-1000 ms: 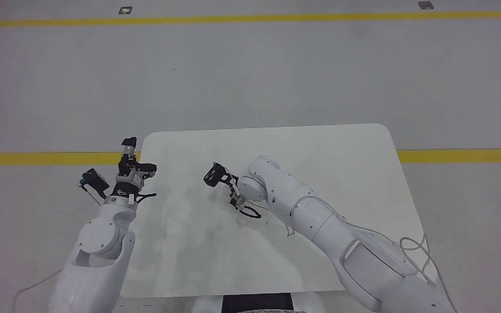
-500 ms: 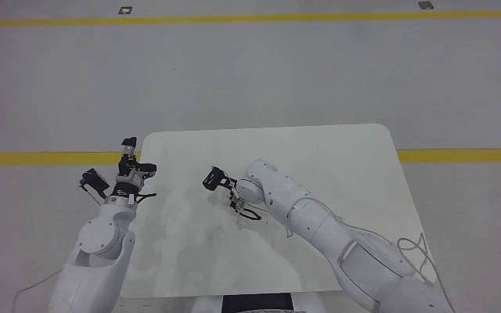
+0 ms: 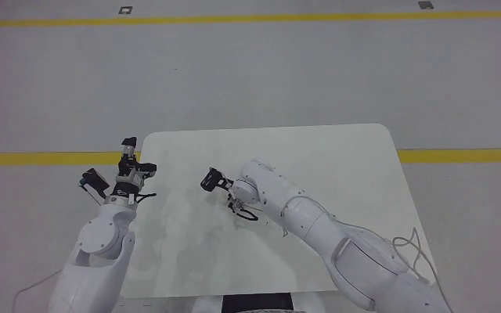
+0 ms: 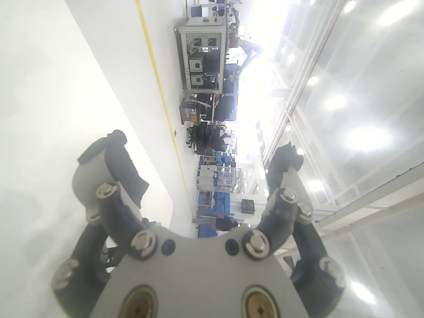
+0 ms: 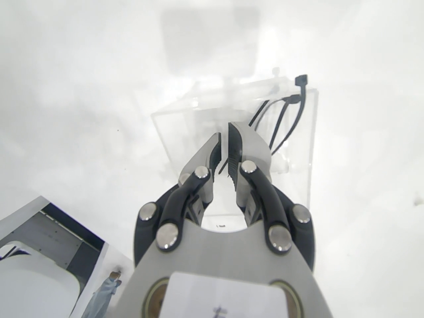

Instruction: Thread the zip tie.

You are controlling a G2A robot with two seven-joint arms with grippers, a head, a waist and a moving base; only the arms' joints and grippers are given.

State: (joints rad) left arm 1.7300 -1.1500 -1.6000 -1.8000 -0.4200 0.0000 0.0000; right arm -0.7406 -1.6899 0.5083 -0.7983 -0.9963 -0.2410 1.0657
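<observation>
L claw (image 4: 202, 145) spread wide, held out at side; R claw (image 5: 225, 132) nearly shut at zip tie (image 5: 300, 81), wrist angled down.

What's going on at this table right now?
The right gripper is nearly shut at the thin tail of a black zip tie, right at a clear box near the middle of the white table. The tie's head sits by the box's upper edge. The left gripper is open at the table's edge, holding nothing. I cannot tell whether the tie is threaded yet.

Clear box (image 5: 179, 130) walls flank the zip tie (image 5: 293, 99), narrowing any way in for jaws
</observation>
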